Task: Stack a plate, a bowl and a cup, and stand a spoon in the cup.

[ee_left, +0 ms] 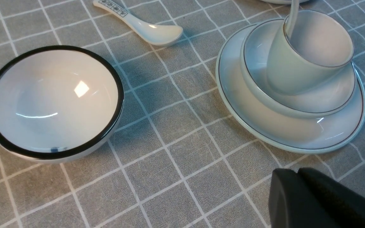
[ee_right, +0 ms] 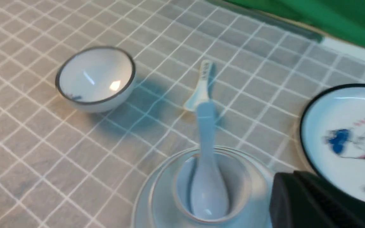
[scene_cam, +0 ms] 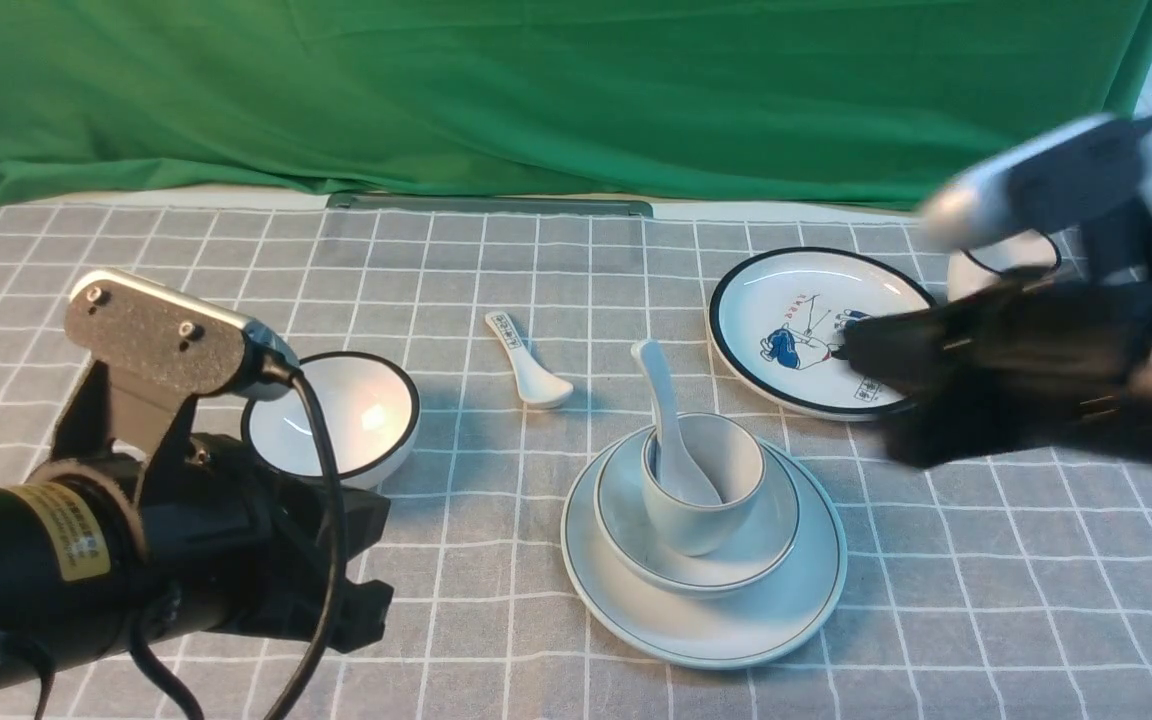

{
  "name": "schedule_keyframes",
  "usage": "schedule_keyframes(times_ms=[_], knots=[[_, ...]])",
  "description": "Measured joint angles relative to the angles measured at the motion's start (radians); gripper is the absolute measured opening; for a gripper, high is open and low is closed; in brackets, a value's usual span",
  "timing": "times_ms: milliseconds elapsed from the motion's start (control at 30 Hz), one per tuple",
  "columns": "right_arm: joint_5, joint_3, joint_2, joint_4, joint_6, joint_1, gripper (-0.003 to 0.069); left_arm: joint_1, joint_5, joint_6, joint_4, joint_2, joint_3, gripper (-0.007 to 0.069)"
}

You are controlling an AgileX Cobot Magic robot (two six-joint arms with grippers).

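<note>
Stacked set: cup [scene_cam: 726, 480] is nested in bowl [scene_cam: 751, 555] on plate [scene_cam: 736, 630], upon checked tabletop [scene_cam: 996, 600], soup spoon [scene_cam: 661, 400] stood in cup; left tool [ee_left: 298, 173] and right tool [ee_right: 293, 178] are clenched, nothing grasped.

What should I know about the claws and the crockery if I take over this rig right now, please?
Left claw: shut, empty, raised over the checked cloth.
Right claw: shut, blurred, seemingly empty, over the black-rimmed cartoon plate.
Stack: large pale bluish-white round plate, pale shallow bowl on it, small handleless pale cup in the bowl, plain white ceramic soup spoon standing tilted in the cup.
Done: the whole stack. Left: probably only parking both arms.
</note>
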Motion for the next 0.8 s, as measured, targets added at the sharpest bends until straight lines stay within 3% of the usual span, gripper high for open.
schedule_keyframes(times_ms=[267, 500, 800], knots=[[0.166, 0.014, -0.441, -0.291, 0.251, -0.190, 0.0019, 0.000, 0.010, -0.005, -0.025, -0.005, 0.000, 0.0010], [0.117, 0.226, -0.779, -0.321, 0.302, -0.198, 0.0019, 0.000, -0.003, -0.005, -0.043, -0.099, 0.000, 0.0010], [-0.035, 0.439, -0.934, -0.324, 0.354, -0.198, 0.0020, 0.000, 0.036, -0.013, -0.049, -0.297, 0.000, 0.0010]])
